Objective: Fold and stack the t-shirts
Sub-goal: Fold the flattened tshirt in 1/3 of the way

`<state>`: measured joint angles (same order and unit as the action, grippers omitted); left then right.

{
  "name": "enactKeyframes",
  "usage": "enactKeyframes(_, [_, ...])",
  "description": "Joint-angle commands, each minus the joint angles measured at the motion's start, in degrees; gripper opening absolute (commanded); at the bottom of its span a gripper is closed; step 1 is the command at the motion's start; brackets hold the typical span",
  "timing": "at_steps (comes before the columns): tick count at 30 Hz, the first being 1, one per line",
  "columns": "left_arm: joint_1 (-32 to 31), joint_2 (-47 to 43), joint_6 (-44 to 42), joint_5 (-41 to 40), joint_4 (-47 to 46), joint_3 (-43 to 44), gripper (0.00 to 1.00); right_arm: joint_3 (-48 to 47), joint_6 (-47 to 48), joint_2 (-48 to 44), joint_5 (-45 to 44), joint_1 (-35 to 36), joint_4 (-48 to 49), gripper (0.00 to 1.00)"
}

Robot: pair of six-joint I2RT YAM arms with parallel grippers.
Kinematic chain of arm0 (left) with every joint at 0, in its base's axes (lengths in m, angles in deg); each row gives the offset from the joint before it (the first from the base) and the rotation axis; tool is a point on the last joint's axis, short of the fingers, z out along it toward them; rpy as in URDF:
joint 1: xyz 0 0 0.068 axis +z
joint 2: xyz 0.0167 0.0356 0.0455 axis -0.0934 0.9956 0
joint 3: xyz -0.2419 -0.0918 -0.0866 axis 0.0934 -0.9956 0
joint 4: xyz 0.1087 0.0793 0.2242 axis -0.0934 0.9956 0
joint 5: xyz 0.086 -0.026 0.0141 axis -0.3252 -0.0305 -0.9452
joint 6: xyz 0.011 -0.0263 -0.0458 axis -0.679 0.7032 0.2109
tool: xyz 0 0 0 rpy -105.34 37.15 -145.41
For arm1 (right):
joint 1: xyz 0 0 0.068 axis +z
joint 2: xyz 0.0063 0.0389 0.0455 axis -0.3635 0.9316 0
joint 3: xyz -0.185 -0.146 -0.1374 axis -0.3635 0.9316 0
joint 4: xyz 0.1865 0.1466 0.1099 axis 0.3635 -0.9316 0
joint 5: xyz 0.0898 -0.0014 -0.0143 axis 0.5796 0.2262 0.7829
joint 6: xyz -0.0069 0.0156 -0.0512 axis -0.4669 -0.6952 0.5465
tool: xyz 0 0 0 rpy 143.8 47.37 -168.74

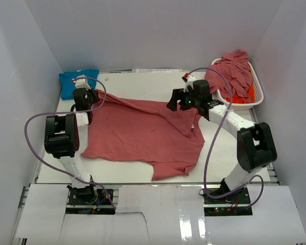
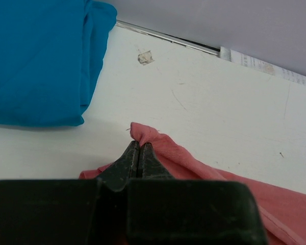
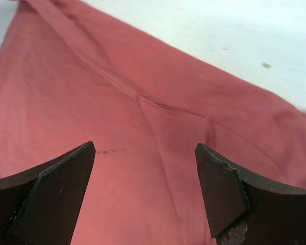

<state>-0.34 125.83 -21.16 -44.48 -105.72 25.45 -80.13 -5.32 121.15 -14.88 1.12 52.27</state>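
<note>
Two t-shirts lying on the bench (image 1: 132,84): one rose-red t-shirt (image 1: 143,132) spread, one turquoise t-shirt (image 1: 71,82) at 10 o'clock.
Left claw (image 2: 138,149) is pinching the rose-red corner; right claw (image 3: 145,153) is hanging spread above it.

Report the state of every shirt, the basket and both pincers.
Rose-red t-shirt: unfolded, spread on the table, ridged along its far edge.
Turquoise t-shirt: folded, far left corner.
Basket: full of unfolded shirts.
Rose-red heap: crumpled, piled in the basket.
Orange t-shirt: crumpled under that heap.
Left pincer: shut on the spread shirt's corner.
Right pincer: open above the spread shirt, holding nothing.
</note>
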Motion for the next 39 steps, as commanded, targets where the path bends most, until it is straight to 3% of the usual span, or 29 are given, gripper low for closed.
enactKeyframes(1, [0.0, -3.4, -0.3, 0.6, -0.4, -0.8, 0.00, -7.3, 1.6, 8.1, 10.4, 1.9, -0.4, 0.86])
enactKeyframes(9, [0.0, -3.8, -1.0, 1.1, -0.4, -1.3, 0.00, -32.8, 6.3, 26.7, 14.9, 6.6, -11.9, 0.86])
enactKeyframes(15, [0.0, -4.1, -0.9, 1.9, -0.4, -2.1, 0.00, -42.5, 3.1, 35.2, 17.2, 8.0, -12.6, 0.79])
enactKeyframes(18, [0.0, -4.5, -0.7, 2.1, -0.4, -2.5, 0.00, -46.0, 0.5, 38.9, 18.2, 8.1, -11.1, 0.58])
enactKeyframes(19, [0.0, -4.6, -0.9, 2.1, -0.4, -2.6, 0.00, -47.3, -0.3, 39.8, 18.7, 8.0, -10.0, 0.39])
enactKeyframes(22, [0.0, -5.0, -1.3, 2.1, -0.3, -2.8, 0.00, -48.4, -2.9, 43.3, 20.2, 8.1, -8.2, 0.08])
enactKeyframes(29, [0.0, -5.6, -2.2, 2.2, -0.1, -2.5, 0.00, -48.9, -7.5, 49.5, 22.4, 8.1, 0.3, 0.08])
enactKeyframes(39, [0.0, -5.8, -2.8, 2.3, 0.4, -2.6, 0.00, -51.1, -7.2, 53.4, 20.7, 8.3, -0.7, 0.08])
